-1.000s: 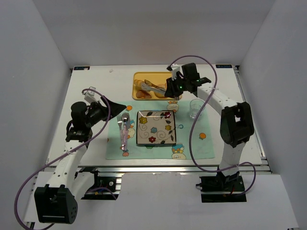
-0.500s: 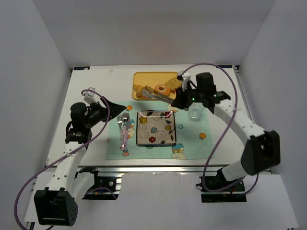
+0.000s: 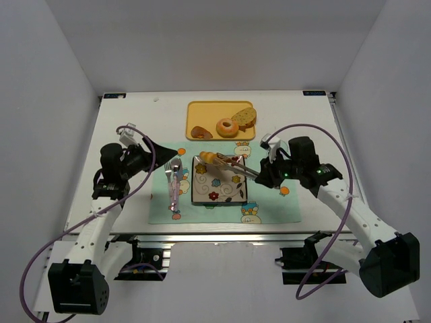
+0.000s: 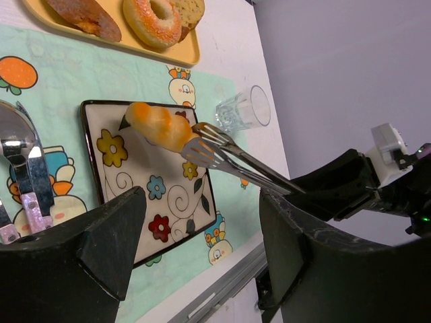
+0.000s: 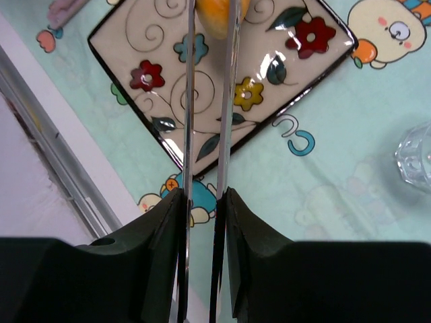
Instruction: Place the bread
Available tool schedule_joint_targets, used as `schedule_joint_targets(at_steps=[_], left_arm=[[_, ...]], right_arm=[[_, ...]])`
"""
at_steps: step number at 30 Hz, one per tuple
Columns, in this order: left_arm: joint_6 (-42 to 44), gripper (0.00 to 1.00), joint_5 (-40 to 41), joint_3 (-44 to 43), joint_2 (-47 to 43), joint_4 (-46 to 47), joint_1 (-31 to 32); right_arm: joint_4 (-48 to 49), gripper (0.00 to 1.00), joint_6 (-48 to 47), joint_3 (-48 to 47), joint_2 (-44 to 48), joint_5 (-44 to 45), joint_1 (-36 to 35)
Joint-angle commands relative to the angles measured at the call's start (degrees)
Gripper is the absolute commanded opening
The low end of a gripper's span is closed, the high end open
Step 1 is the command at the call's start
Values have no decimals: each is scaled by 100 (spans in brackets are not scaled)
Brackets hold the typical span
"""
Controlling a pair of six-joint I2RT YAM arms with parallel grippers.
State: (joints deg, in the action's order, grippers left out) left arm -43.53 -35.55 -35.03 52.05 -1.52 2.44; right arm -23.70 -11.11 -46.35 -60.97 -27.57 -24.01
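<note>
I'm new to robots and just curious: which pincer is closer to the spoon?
Left. The left pincer hovers open right by the spoon; the right pincer, shut on tongs, sits across the plate from it.

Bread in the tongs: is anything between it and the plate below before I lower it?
Nothing visible. The bread, gripped in tongs by the right end effector, hangs over the plate's bare far-left corner; the glass stands off to the right.

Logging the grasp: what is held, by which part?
The right gripper holds the tongs by their handle end; their tips pinch the croissant at one end. The left gripper holds nothing.
</note>
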Motion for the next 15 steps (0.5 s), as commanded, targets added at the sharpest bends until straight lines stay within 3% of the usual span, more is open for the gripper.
schedule_joint_targets(at_steps=[1, 7, 15], left_arm=[[99, 78, -136, -206, -28, -41, 20], [55, 78, -66, -119, -248, -103, 20], [29, 78, -75, -22, -362, -121, 11]], right_arm=[[112, 0, -293, 99, 103, 147, 2], [-3, 0, -471, 284, 94, 226, 10], [-213, 33, -646, 407, 138, 244, -7]])
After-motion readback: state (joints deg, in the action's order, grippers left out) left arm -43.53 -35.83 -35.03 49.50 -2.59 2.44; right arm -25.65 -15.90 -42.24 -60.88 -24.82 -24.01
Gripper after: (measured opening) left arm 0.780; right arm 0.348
